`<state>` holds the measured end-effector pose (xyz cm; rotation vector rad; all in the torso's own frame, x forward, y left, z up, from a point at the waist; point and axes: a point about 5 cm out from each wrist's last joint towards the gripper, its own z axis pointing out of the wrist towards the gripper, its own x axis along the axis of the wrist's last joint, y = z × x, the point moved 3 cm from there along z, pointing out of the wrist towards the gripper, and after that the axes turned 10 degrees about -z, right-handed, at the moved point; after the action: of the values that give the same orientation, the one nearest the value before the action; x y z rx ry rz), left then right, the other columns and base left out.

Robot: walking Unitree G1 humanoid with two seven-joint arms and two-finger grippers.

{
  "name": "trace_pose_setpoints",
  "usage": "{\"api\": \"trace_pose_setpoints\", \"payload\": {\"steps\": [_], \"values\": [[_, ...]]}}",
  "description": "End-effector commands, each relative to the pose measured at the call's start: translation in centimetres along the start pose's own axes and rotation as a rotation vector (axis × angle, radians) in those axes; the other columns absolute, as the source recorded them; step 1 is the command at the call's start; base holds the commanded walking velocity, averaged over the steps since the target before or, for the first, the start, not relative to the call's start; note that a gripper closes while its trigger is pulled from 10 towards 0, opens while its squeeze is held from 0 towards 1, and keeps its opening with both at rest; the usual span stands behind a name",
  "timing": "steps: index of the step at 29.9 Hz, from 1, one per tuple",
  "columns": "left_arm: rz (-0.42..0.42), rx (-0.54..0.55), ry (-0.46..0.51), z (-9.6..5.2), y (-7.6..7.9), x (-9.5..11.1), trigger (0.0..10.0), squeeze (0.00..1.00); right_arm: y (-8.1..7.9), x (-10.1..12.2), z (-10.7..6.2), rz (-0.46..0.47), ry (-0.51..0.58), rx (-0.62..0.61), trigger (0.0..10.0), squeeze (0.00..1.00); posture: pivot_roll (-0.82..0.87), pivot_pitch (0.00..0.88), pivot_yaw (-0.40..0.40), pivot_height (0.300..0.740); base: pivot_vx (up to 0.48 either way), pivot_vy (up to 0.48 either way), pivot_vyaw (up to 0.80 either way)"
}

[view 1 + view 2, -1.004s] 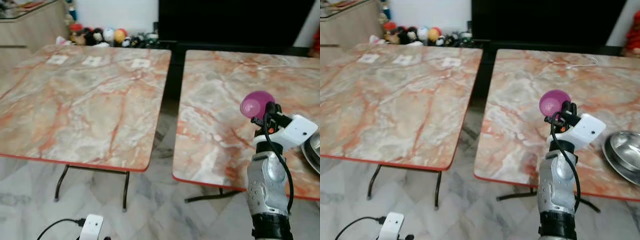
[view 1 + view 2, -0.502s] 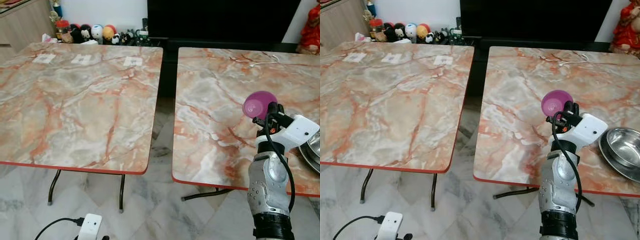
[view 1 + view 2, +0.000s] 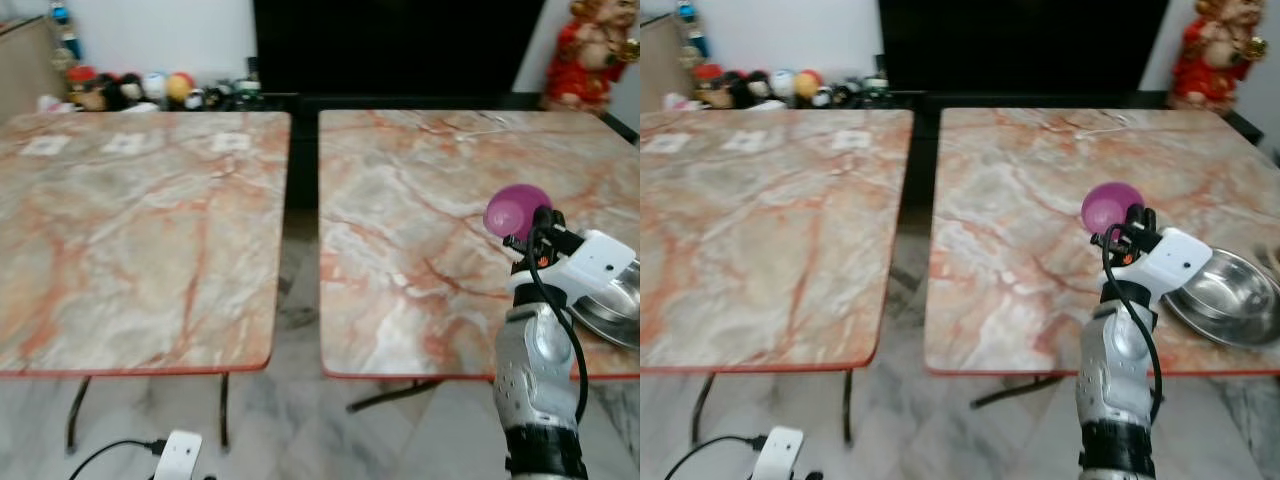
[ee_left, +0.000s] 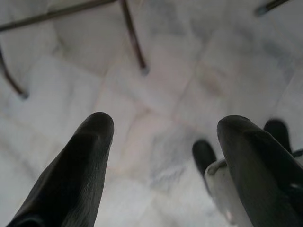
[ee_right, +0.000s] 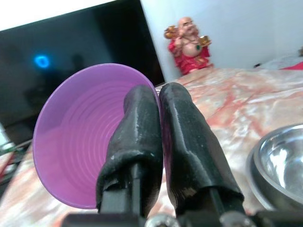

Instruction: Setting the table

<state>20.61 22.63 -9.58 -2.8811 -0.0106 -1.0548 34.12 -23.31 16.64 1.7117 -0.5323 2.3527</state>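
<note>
Your view has swung right, bringing the steel bowl [image 3: 1225,296] in fuller. The right end effector [image 5: 158,101] pinches the purple cup [image 3: 1110,204] by its rim above the right desk [image 3: 1040,180]; lower it upright beside the bowl. The left end effector [image 4: 163,142] hangs released.

Bright, even daylight; blurred wrist views

I'm looking at a home living or dining room: two marble-patterned folding worktops [image 3: 140,220] [image 3: 440,230] stand side by side on a pale marble tile floor [image 3: 300,440]. A red laughing Buddha figurine [image 3: 580,50], a row of small toy figures [image 3: 140,90] and a large dark screen [image 3: 390,45] line the wall.
</note>
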Motion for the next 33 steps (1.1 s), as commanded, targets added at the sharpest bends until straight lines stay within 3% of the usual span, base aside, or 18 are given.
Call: {"api": "trace_pose_setpoints", "payload": {"steps": [1,6,15,23,26,33], "values": [[0.008,0.007,-0.028,-0.3,-0.4,-0.9,10.0,0.0,-0.9,0.3,0.2,0.011,0.009,0.014,10.0,0.0,0.06,0.004,-0.034,0.74,0.307,0.0,0.0],[0.004,0.012,-0.031,-0.3,-0.6,-1.1,10.0,0.0,-0.8,0.5,0.5,0.013,0.015,0.007,10.0,0.0,0.07,0.005,-0.036,0.74,0.306,0.0,0.0],[-0.007,0.014,-0.033,-0.3,-0.6,-1.2,10.0,0.0,0.1,0.7,1.2,0.01,-0.003,-0.055,10.0,0.0,0.07,0.006,-0.037,0.74,0.0,0.0,0.0],[-0.007,0.009,-0.034,-0.3,-0.4,-1.1,10.0,0.0,1.9,-0.5,3.3,-0.084,-0.19,-0.126,10.0,0.0,0.05,0.007,-0.033,0.74,0.0,0.0,0.0],[-0.006,0.007,-0.035,-0.3,-0.4,-1.1,10.0,0.0,2.7,-1.9,4.3,0.009,-0.325,-0.145,10.0,0.0,0.05,0.009,-0.031,0.74,0.0,0.0,0.0],[-0.006,0.006,-0.035,-0.3,-0.4,-1.1,10.0,0.0,3.7,-2.6,5.7,0.03,-0.427,-0.179,10.0,0.0,0.05,0.013,-0.028,0.74,0.0,0.0,0.0]]}}
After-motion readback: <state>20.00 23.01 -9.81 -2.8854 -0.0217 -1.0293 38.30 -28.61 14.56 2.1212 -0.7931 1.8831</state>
